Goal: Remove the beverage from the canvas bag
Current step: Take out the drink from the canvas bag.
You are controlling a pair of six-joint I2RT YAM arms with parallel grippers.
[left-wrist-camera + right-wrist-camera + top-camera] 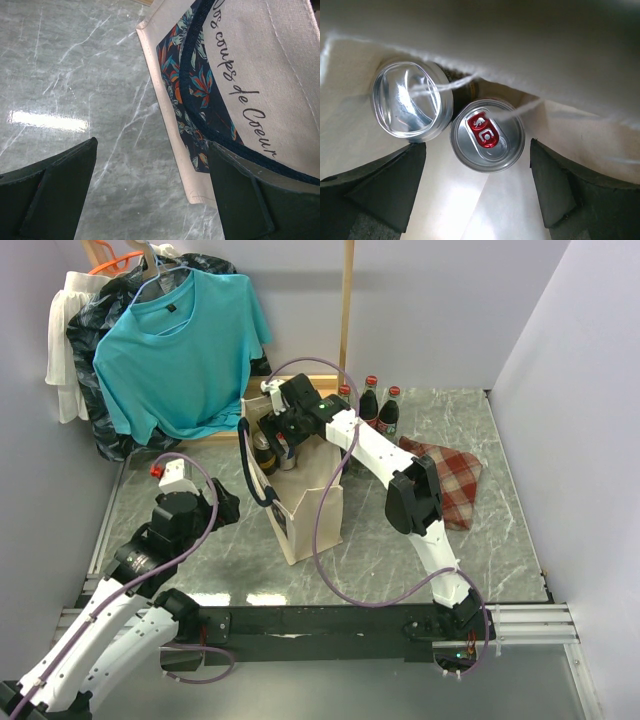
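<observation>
While right gripper (477, 147) gapes, can (487, 135) (red-tabbed) below, in canvas bag (305, 515)

A teal T-shirt (180, 350) hangs at far left, in front of a white garment (66, 350) and a dark patterned one (100, 435). Three red-capped bottles (372, 405) stand together at the far edge of the marble table (490, 550), just right of a wooden post (347, 300). A red plaid cloth (452, 480) lies crumpled to their right, nearer.

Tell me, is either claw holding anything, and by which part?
Nothing is held. The right claw hangs open above the red-tab can inside the canvas bag; the left claw is open beside the bag.
</observation>
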